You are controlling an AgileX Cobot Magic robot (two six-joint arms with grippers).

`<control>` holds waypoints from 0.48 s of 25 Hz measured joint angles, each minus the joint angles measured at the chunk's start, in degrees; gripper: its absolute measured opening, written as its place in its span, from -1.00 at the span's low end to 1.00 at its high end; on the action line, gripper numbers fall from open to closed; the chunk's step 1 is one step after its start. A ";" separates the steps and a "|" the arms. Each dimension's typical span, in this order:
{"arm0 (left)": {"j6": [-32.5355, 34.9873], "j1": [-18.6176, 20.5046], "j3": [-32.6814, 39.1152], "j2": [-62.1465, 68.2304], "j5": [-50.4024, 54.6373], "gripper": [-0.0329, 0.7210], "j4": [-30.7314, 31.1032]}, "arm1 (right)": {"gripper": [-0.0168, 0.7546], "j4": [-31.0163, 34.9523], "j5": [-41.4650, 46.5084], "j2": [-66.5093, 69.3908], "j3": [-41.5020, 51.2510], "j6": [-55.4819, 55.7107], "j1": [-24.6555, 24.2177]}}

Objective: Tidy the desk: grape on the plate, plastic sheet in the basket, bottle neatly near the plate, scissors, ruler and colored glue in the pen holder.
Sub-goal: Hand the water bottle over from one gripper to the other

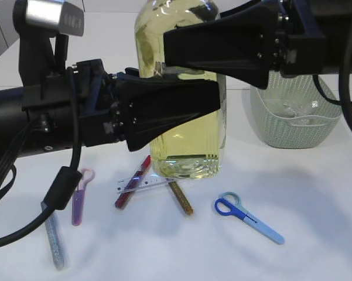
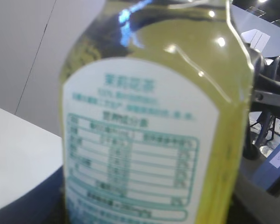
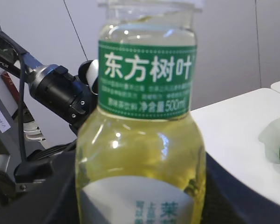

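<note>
A clear bottle [image 1: 187,146] of yellow-green tea is held upright above the table and fills both wrist views [image 2: 153,116] [image 3: 144,154]. My right gripper [image 1: 167,47] reaches in from the right and is shut on its upper body. Lower down, my left gripper [image 1: 214,102] straddles the body from the left; contact does not show. Blue scissors [image 1: 249,218] lie right of the bottle. A clear ruler [image 1: 146,184] lies below it among purple scissors and colored glue tubes: red [image 1: 133,181], brown [image 1: 180,198] and silver [image 1: 54,237]. A crumpled plastic sheet [image 1: 296,108] lies in the basket [image 1: 296,132]. The pen holder is out of view.
A pale dish [image 3: 275,135] with something dark green on it shows at the right edge of the right wrist view; whether that is the grape, I cannot say. The left arm's cable [image 1: 64,175] hangs over the glue tubes. The basket stands at the back right.
</note>
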 joint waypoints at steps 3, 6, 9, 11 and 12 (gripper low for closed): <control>0.00 0.00 0.00 0.00 0.00 0.33 0.00 | 0.23 0.00 0.00 0.00 0.00 -0.11 0.00; 0.00 -0.04 0.00 0.00 0.00 0.32 0.00 | 0.23 0.00 0.00 0.00 0.00 -0.22 0.00; 0.00 -0.04 0.00 0.00 0.00 0.32 0.00 | 0.24 0.00 0.00 0.00 0.00 -0.22 0.00; 0.00 -0.04 0.00 0.00 0.00 0.32 0.00 | 0.27 -0.10 0.00 0.00 0.00 -0.22 0.00; 0.29 -0.04 0.00 0.00 0.00 0.32 0.00 | 0.33 -0.22 0.00 0.00 0.00 -0.11 0.00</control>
